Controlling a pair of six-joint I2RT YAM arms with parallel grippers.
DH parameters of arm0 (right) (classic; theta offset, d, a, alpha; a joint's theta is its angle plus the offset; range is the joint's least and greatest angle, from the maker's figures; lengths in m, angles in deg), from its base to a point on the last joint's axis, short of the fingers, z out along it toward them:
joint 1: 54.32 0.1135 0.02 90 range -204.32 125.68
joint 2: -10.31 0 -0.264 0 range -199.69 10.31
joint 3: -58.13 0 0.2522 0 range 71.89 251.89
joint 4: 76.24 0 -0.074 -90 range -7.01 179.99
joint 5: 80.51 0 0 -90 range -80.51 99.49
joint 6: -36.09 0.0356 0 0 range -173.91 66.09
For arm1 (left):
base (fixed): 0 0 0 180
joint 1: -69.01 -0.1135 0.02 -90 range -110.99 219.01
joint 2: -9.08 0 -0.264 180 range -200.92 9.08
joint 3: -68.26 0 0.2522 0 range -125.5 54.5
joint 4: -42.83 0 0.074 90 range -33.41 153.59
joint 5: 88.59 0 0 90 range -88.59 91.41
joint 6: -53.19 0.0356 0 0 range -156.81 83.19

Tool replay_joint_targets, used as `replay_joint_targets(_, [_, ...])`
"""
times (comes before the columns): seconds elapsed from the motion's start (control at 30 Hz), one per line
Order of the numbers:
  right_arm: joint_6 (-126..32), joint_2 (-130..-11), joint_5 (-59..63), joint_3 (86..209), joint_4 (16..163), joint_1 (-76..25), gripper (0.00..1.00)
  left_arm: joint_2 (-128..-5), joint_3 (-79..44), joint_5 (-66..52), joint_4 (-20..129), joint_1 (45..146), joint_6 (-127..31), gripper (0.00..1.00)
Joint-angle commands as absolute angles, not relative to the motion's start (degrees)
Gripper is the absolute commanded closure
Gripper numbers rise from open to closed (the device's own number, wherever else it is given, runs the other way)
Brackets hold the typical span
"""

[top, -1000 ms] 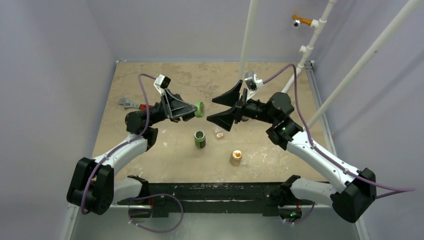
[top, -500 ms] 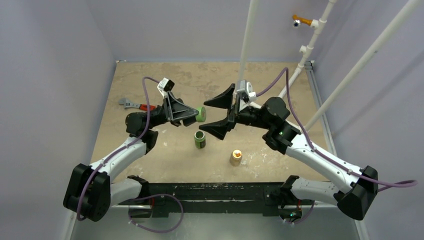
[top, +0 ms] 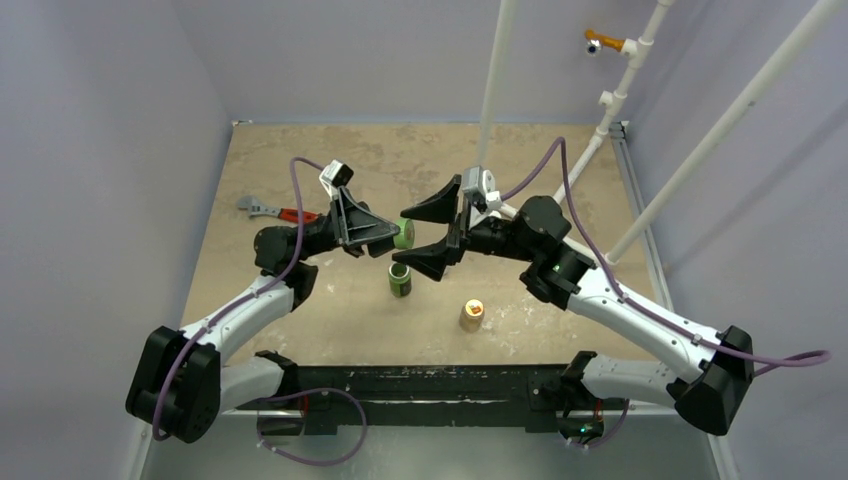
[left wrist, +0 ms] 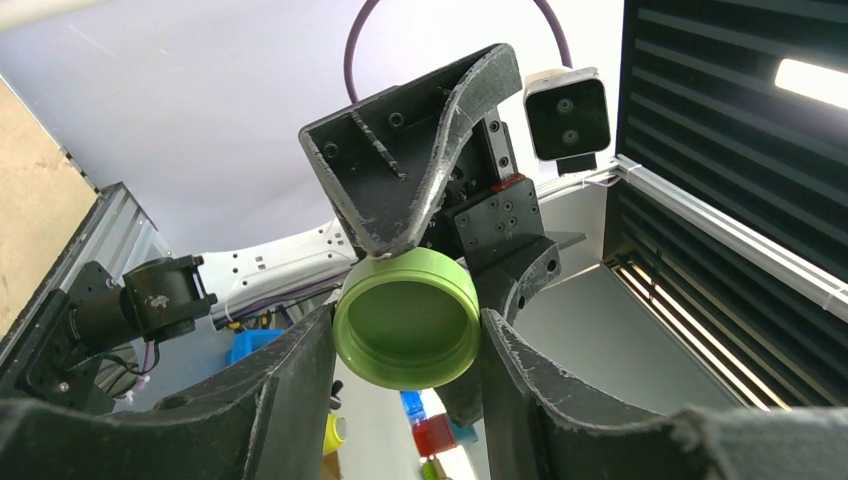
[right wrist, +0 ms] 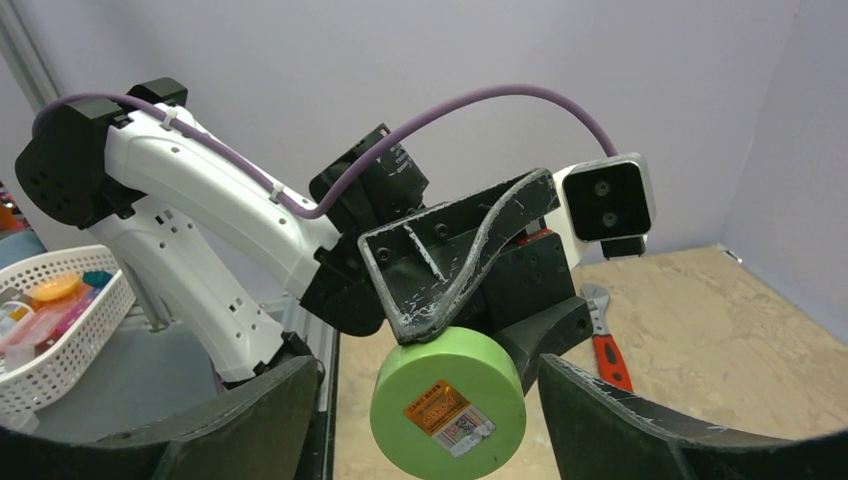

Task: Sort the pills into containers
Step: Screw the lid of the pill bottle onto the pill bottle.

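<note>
My left gripper is shut on a green bottle cap and holds it in the air on its side, hollow side towards the left wrist camera. The cap's stickered top faces the right wrist camera. My right gripper is open, with one finger on each side of the cap and a gap to it on both sides. The uncapped green bottle stands on the table just below. No pills show in any view.
A tan-orange bottle stands near the front, right of the green one. A red-handled wrench lies at the left of the table. White poles rise at the back and right. A white basket sits off the table.
My right gripper has moved left until its fingers stand on both sides of the cap, and they have narrowed a little. The left gripper has held nearly still with the cap.
</note>
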State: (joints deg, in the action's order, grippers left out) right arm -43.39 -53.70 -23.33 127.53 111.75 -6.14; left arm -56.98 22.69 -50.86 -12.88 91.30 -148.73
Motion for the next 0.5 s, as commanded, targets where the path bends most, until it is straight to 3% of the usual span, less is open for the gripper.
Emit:
replay_joint_targets(0.0, [-45.41,-53.93,-21.4,130.28,111.08,-5.71,0.24,-55.94,22.71,-50.38,-14.34,91.51,-150.02,0.85])
replay_joint_targets(0.47, [-45.68,-53.83,-20.45,130.59,109.28,-5.63,0.57,-55.43,22.4,-50.28,-13.78,91.51,-149.5,0.86])
